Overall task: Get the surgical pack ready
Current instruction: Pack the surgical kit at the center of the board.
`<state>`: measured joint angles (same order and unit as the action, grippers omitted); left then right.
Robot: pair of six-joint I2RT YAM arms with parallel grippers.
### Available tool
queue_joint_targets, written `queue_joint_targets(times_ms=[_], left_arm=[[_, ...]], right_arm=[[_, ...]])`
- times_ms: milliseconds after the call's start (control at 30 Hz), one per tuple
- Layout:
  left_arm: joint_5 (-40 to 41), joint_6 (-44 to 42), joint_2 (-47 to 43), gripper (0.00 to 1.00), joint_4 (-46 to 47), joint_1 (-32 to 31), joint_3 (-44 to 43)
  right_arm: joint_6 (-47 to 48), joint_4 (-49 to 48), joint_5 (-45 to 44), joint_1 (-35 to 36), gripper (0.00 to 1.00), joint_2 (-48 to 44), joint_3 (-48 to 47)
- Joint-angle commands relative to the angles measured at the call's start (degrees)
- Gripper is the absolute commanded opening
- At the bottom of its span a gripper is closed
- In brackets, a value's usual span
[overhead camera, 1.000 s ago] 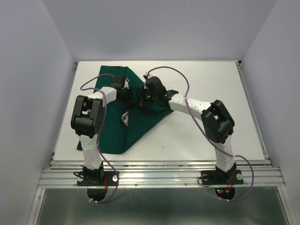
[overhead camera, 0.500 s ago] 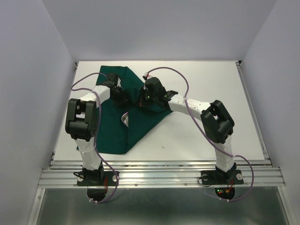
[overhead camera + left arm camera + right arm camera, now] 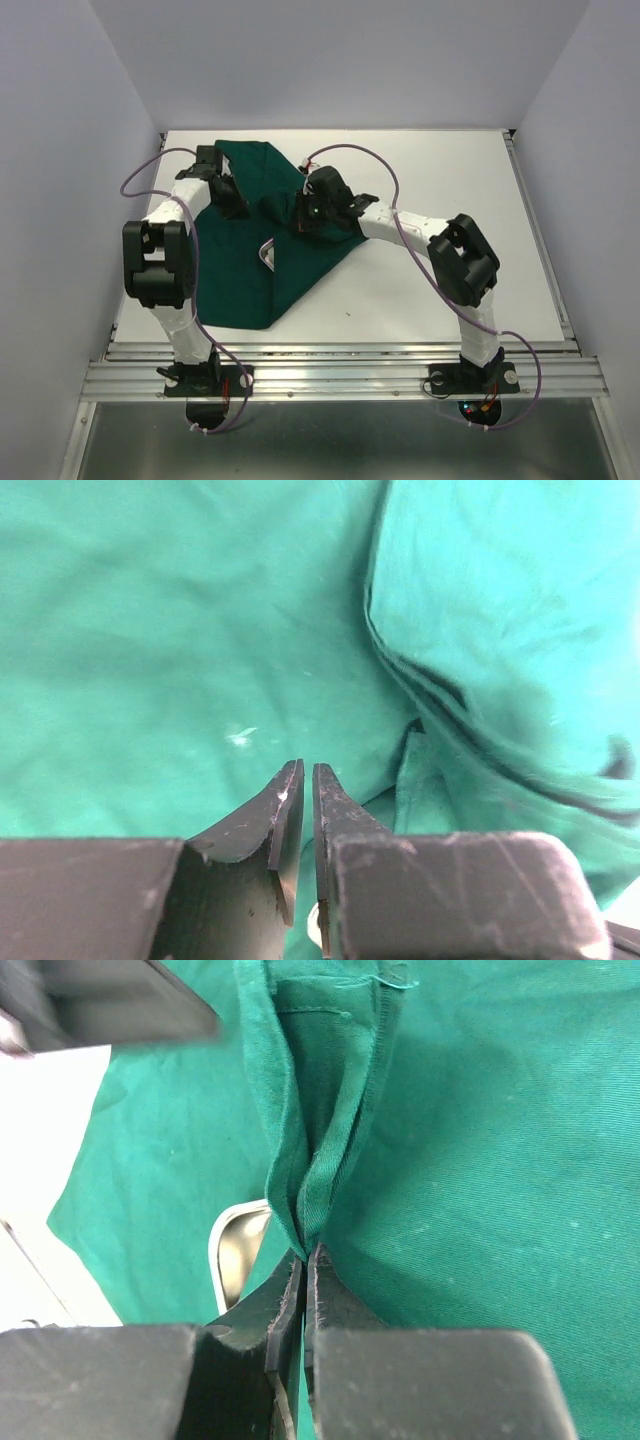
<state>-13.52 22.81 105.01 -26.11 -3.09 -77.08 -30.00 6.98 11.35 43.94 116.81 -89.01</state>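
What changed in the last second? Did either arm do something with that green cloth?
The left gripper moved out to its own left across the green drape, fingers nearly together with nothing between them. The right gripper stayed pinched on a fold of the drape, whose outline looks unchanged.

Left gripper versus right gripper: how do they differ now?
The right gripper pinches a raised fold of the drape; the left gripper shows nothing between its jaws. The right sits beside the exposed tray; the left is over flat cloth at the drape's far left. Both are shut.
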Motion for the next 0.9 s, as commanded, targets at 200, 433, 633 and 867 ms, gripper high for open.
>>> queue_joint_targets(times_ms=[200,433,633,867], left_arm=[[-1.9,-0.2,-10.1,0.40,-1.6,5.2,-1.9],[-6.4,0.3,-11.4,0.78,-0.1,5.2,0.0],[-8.4,1.2,-10.9,0.83,1.7,4.6,4.4],[-10.1,2.9,-9.5,0.81,4.8,3.7,12.9]], right_arm=[[3.4,1.5,5.1,4.2,0.33,1.2,-2.2],[6.5,4.4,-2.0,4.2,0.48,-5.6,0.1],[8.3,4.7,-10.8,-0.4,0.50,-14.7,6.6],[4.0,5.5,-7.8,-13.5,0.43,-20.2,14.3]])
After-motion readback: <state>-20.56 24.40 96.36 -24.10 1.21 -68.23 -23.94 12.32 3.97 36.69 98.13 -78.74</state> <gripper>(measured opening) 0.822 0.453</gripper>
